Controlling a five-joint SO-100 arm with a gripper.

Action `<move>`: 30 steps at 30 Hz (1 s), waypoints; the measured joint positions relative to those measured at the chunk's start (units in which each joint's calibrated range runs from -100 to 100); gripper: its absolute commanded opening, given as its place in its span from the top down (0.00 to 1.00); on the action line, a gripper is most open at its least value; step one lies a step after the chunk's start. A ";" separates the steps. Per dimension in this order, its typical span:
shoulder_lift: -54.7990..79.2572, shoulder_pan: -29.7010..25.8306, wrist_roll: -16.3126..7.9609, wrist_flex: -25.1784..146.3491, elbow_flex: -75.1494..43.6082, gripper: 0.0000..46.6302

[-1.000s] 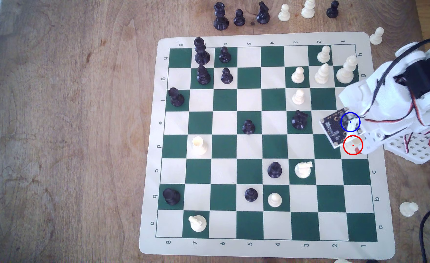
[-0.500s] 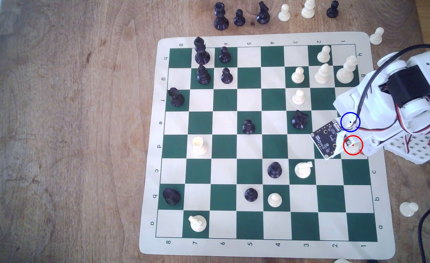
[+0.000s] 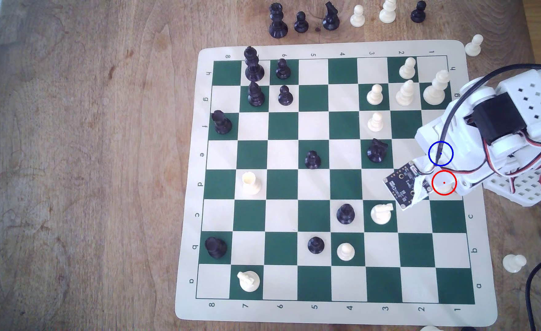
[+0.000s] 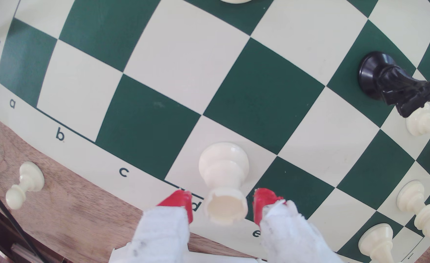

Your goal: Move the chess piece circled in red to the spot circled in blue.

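Note:
The chess piece (image 4: 224, 182), a cream rook with a notched hollow crown, stands upright on the cream square by the mat's "d" label. My gripper (image 4: 222, 203) is open around its crown, one red-tipped finger on each side with a small gap on both. The spot (image 4: 293, 185) is the dark green square beside the rook, by the "e" label, and it is bare. In the exterior view the rook (image 3: 444, 188) peeks out inside the red ring under my white arm (image 3: 485, 133). The arm covers the blue-ringed square there.
A black knight (image 3: 376, 151) stands two squares from the spot toward the exterior view's left. Cream pieces (image 3: 434, 89) crowd the mat's far right corner. A cream knight (image 3: 381, 213) stands nearby. A cream pawn (image 3: 514, 262) and a black cable (image 3: 536, 286) lie off the mat's right edge.
The wrist with its dark circuit board has swung down and toward the exterior view's left, lowering over the rook. The rook has not moved.

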 measured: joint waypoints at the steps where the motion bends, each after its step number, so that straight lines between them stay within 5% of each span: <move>1: 0.08 0.00 0.05 -0.16 0.00 0.72; 27: -2.26 0.00 0.15 -2.55 0.09 0.77; 30: -2.26 0.00 0.15 -2.79 0.09 0.87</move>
